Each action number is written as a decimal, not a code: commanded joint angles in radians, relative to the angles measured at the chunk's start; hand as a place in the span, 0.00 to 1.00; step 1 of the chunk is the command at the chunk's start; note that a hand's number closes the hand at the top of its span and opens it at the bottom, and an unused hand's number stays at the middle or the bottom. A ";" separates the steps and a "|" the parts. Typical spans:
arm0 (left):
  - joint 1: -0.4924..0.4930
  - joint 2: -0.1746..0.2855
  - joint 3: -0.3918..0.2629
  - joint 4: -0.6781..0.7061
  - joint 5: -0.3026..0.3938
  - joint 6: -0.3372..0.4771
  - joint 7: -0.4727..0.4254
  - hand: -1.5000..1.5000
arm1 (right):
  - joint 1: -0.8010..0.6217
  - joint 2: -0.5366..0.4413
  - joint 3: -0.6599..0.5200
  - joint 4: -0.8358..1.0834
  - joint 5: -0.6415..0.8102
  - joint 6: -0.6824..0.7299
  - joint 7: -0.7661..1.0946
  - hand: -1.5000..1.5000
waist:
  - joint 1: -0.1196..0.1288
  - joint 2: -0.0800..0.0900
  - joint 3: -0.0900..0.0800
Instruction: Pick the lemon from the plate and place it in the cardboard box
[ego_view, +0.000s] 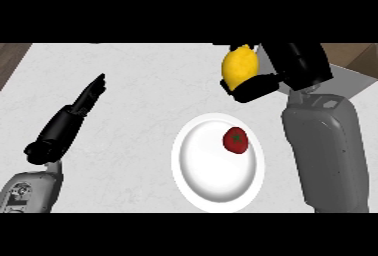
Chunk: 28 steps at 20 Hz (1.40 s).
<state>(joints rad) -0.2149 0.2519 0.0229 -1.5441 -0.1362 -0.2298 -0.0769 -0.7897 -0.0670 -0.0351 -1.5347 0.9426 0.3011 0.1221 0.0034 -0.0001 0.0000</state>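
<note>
right hand (299, 62) curled round the lemon (240, 65), long axis pointing away from the robot, held past the plate's (207, 172) far rim; cardboard box (363, 54) just right of that hand, left hand (88, 95) straight-fingered, well apart.

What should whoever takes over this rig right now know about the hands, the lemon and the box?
Right hand: curled round the lemon, off the plate, near the view's top.
Left hand: open, fingers straight, holding nothing, at the left.
Tomato lies on the plate.
Done: lemon picked.
Left: carry it to the cardboard box at the top right corner and release.
</note>
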 joint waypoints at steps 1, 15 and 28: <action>-0.004 -0.025 0.000 0.032 -0.003 0.011 -0.022 0.50 | -0.089 -0.041 -0.128 0.140 -0.022 -0.071 0.008 1.00 | 0.007 0.005 0.000; -0.033 -0.043 -0.036 0.008 -0.033 0.007 0.019 0.50 | -0.264 -0.404 -0.170 0.785 0.049 0.078 -0.218 1.00 | 0.034 0.017 0.000; -0.060 -0.058 -0.042 0.020 -0.034 -0.003 0.015 0.50 | -0.327 -0.530 -0.089 1.180 0.136 0.150 -0.578 0.00 | 0.049 0.022 0.002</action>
<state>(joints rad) -0.2586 0.2080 -0.0043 -1.5177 -0.1669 -0.2316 -0.0873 -1.1162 -0.5703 -0.1395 -0.4405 1.0684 0.4323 -0.3297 0.0504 0.0197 -0.0005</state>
